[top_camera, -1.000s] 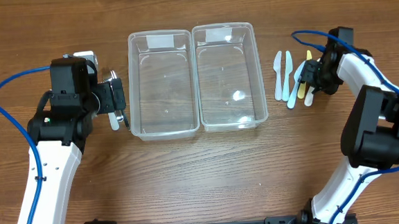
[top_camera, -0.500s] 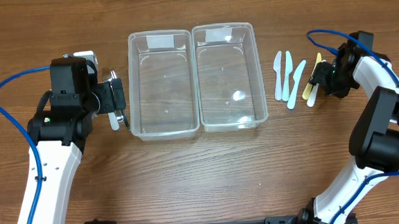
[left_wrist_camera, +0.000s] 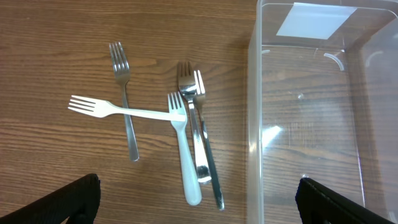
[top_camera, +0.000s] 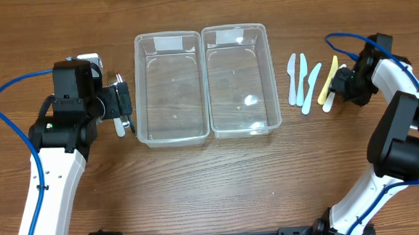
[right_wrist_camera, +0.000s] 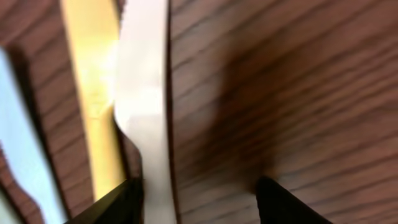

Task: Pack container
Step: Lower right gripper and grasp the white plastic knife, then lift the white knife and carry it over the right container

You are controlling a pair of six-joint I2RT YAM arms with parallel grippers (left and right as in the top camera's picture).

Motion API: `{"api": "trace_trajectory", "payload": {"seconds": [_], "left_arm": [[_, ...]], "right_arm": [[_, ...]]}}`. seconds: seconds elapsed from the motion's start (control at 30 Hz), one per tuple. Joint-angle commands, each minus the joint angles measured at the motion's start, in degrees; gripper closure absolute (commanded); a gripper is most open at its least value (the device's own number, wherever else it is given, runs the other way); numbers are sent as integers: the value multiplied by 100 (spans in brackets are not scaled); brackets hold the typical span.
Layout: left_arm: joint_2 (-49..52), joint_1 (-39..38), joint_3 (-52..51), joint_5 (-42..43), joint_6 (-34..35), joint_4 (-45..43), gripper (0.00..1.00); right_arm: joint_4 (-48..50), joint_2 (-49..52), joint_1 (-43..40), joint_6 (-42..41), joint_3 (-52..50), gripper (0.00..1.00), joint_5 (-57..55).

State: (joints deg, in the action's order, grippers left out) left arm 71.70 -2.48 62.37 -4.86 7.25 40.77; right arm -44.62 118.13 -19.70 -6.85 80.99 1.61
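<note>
Two empty clear plastic containers stand side by side, left (top_camera: pixel 170 87) and right (top_camera: pixel 240 79). Several plastic knives lie to the right of them: pale blue ones (top_camera: pixel 303 75), a yellow one (top_camera: pixel 327 80) and a white one (top_camera: pixel 328 100). My right gripper (top_camera: pixel 344 84) is open, low at the table, its left finger beside the white knife (right_wrist_camera: pixel 149 112), with the yellow knife (right_wrist_camera: pixel 96 81) just beyond. My left gripper (top_camera: pixel 123 104) hangs open and empty above several metal and white forks (left_wrist_camera: pixel 186 137) lying left of the left container (left_wrist_camera: pixel 311 124).
The left container's wall stands close to the forks on their right. Blue cables loop from both arms, the right one (top_camera: pixel 336 40) above the knives. Bare wooden table (top_camera: pixel 221 182) lies in front of the containers.
My right gripper has shifted right, still over the white knife, and the yellow knife now shows in full beside it. The left arm has not moved.
</note>
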Motion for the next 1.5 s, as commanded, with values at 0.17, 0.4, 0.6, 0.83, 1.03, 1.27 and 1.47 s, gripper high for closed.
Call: {"api": "trace_trajectory", "payload": {"seconds": [0.17,0.4,0.6,0.83,1.03,1.27,1.47], "left_arm": [[28,22,151,90,-105,-7,0],[28,22,151,87,-105,-7,0],[28,22,151,87,-105,-7,0],[28,22,151,87,-105,-7,0],[28,22,151,90,-105,-7,0],[28,22,151,90,-105,-7,0],[28,22,151,87,-105,-7,0]], "right_arm": [[-57,-33,-7,-66,72,48,-164],[-313,175,13,-372,72,69,-479],[-417,175,13,-391,72,88,-476],[-566,120,13,-654,166,96,-435],[-627,-354,15,-671,372,96,-433],[-605,-1215,22,-669,577,96,-83],[-656,-1478,46,-669,570,96,-68]]}}
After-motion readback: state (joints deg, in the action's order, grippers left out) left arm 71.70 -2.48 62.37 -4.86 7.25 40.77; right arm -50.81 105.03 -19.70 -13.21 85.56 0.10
